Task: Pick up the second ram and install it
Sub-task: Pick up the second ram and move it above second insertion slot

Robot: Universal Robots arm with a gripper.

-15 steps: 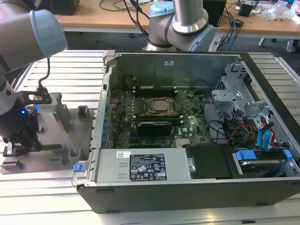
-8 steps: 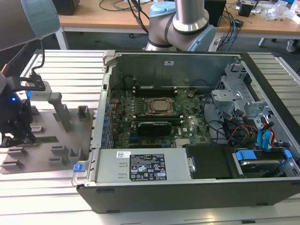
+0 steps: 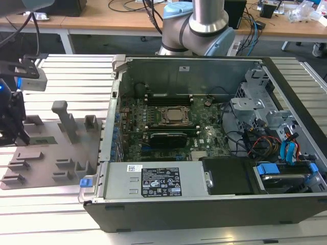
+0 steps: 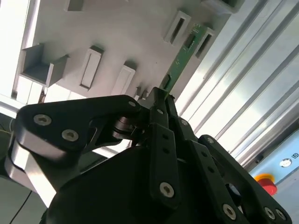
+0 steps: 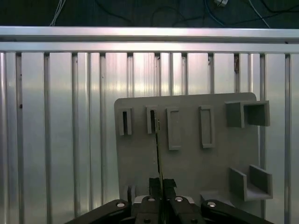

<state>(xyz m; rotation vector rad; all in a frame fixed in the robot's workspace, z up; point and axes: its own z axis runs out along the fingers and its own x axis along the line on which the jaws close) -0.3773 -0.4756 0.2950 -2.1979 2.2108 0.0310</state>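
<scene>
The memory stick (image 4: pixel 183 52) is green with dark chips. The end effector (image 4: pixel 160 95) is black (dotted with silver screws). The holder plate (image 5: pixel 187 158) is plain grey. The surface (image 5: pixel 56 116) is silver, striped with dark grooves. The computer case (image 3: pixel 204 214) is black, with a green circuit board (image 3: pixel 204 138) and several blue tabs (image 3: pixel 85 181).

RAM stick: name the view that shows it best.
The second wrist view: the RAM stick shows its green face, clamped in the hand. The first wrist view shows it edge-on; the exterior view, too small to tell.
</scene>
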